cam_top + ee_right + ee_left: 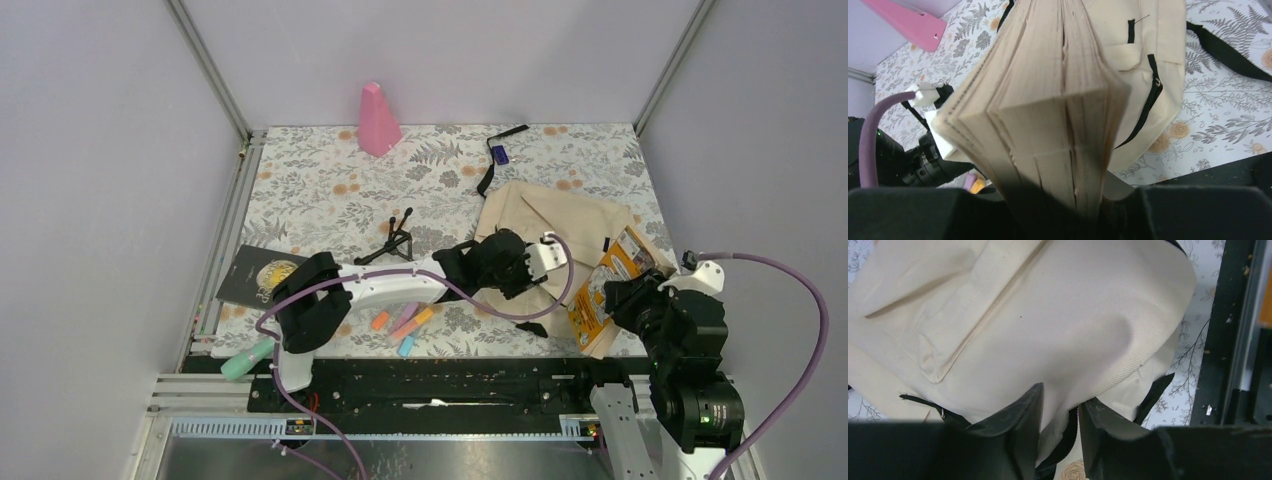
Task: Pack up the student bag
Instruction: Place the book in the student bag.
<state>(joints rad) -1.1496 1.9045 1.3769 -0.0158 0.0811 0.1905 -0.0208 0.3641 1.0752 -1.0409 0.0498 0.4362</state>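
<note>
The student bag (560, 215), cream fabric with black straps and zipper trim, lies flat at the table's right centre. My left gripper (505, 262) sits at its near-left edge. In the left wrist view its jaws (1064, 396) pinch a fold of the bag (1048, 315) together with its black trim. My right gripper (628, 297) is shut on a thick book with an orange cover (608, 285), held on edge above the bag's front-right part. In the right wrist view the book's page block (1048, 100) fills the gap between the jaws (1073, 200), with the bag (1158, 40) behind it.
Several highlighters (400, 322) lie near the front edge under the left arm. A dark booklet (255, 277) and a mint green object (245, 360) sit at the left. A small black stand (392, 243) is mid-table, and a pink cone (378, 120) is at the back.
</note>
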